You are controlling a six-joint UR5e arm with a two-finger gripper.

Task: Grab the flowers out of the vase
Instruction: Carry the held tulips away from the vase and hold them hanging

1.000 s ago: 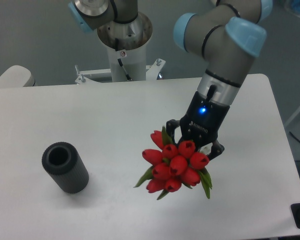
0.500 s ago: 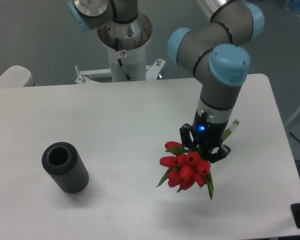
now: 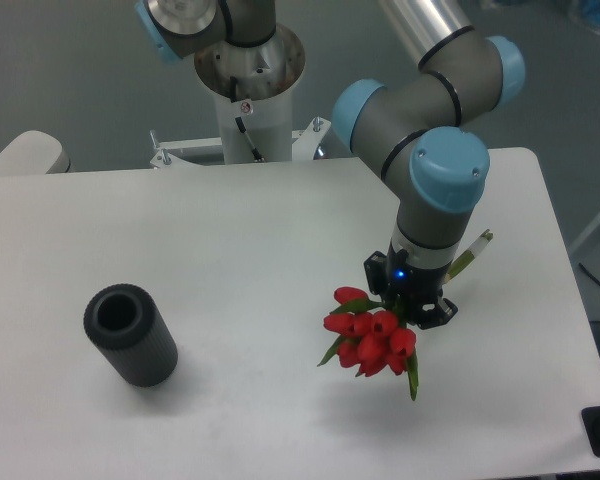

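Gripping the flowers (image 3: 372,336), the pincer (image 3: 412,305) (apparently closed) hangs right of the vase (image 3: 130,335).

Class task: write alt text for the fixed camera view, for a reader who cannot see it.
A robot arm's end effector holds a bunch of red tulips over a white table, clear of the empty dark grey vase standing at the left.

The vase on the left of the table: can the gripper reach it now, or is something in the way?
Probably yes, as things stand. The path across the table to the vase looks free, but the gripper is shut on the flowers, so it has no free fingers for the vase.
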